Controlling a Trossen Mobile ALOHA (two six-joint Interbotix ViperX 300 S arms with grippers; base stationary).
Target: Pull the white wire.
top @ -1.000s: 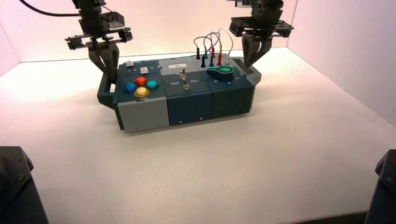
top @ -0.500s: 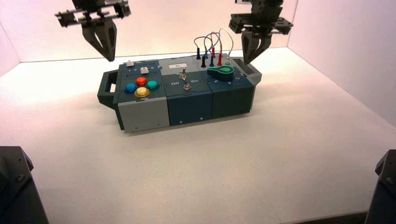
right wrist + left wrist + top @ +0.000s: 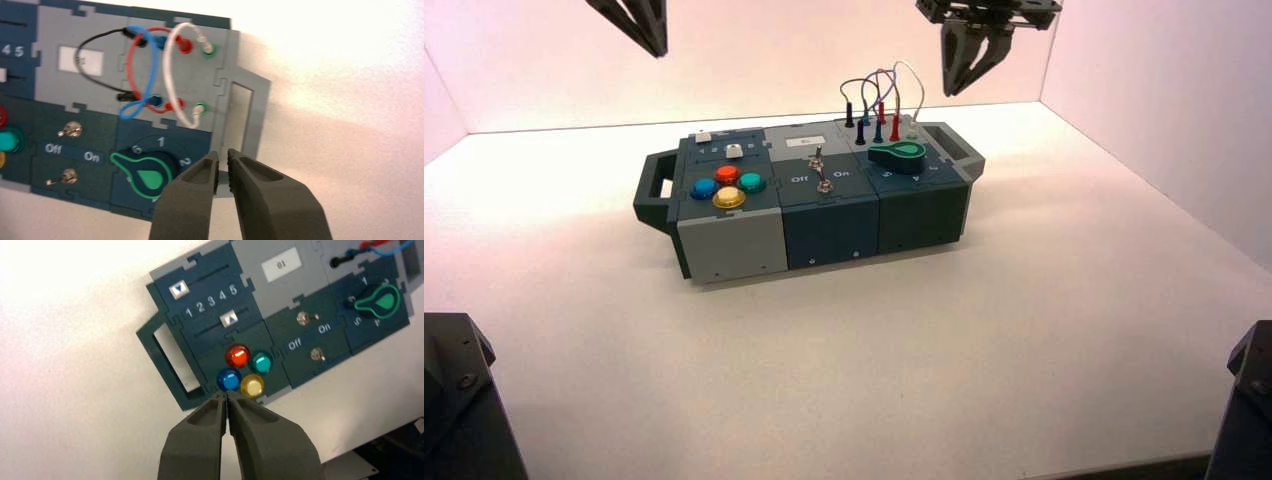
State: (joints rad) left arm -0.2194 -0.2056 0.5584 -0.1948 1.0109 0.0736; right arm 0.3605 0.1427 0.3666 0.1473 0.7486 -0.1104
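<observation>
The white wire [image 3: 916, 85] arches tall at the back right of the box [image 3: 824, 215], beside the red, blue and black wires. In the right wrist view the white wire [image 3: 166, 75] runs between two green-ringed sockets, with both pale plugs in. My right gripper [image 3: 956, 88] hangs in the air above and to the right of the wire, clear of it. Its fingers [image 3: 200, 185] are a little apart with nothing between them. My left gripper [image 3: 657, 45] is high above the box's left end, shut and empty, over the coloured buttons [image 3: 245, 367].
A green knob [image 3: 899, 153] sits in front of the wires, two toggle switches [image 3: 821, 170] in the middle, and two sliders [image 3: 210, 305] at the back left. The box has a handle [image 3: 652, 190] at each end. White walls close in the back and sides.
Both arms have risen. The left gripper lifted from beside the box's left handle to the top of the view. The right gripper lifted away from the box's right end.
</observation>
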